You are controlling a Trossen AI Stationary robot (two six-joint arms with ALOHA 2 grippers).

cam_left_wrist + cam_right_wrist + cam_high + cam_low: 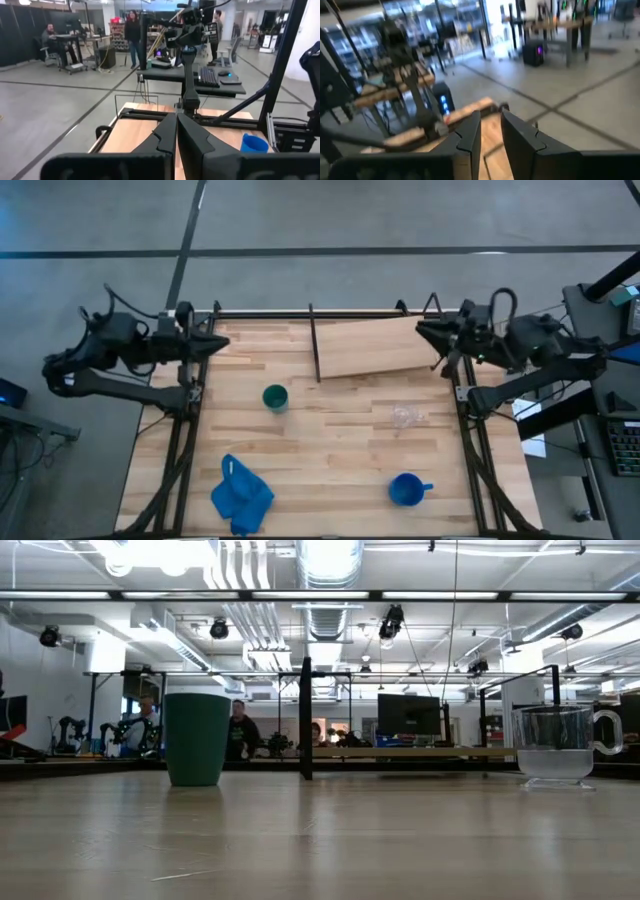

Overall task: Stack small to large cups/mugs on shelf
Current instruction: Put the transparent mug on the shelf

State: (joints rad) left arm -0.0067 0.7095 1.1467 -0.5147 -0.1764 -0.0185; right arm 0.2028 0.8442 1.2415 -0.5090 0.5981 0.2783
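The dark green handleless cup (275, 397) (197, 738) stands upright on the tabletop's left-middle. The small clear glass cup (404, 417) (553, 745) stands right of centre. The bright blue mug (405, 489) (254, 144) sits upright near the near edge, its handle pointing right. The pale wood shelf (375, 348) (400, 752) lies at the far side, edged by black rods. My left gripper (225, 340) (176, 122) waits shut at the far-left corner. My right gripper (420, 330) (491, 120) hovers slightly open at the shelf's right end. Neither touches anything.
A crumpled blue cloth (240, 495) lies at the near-left of the tabletop. Black frame rails (180, 450) run along both table sides. A black upright rod (306, 720) stands at the shelf's left end. People and desks show in the room beyond the table.
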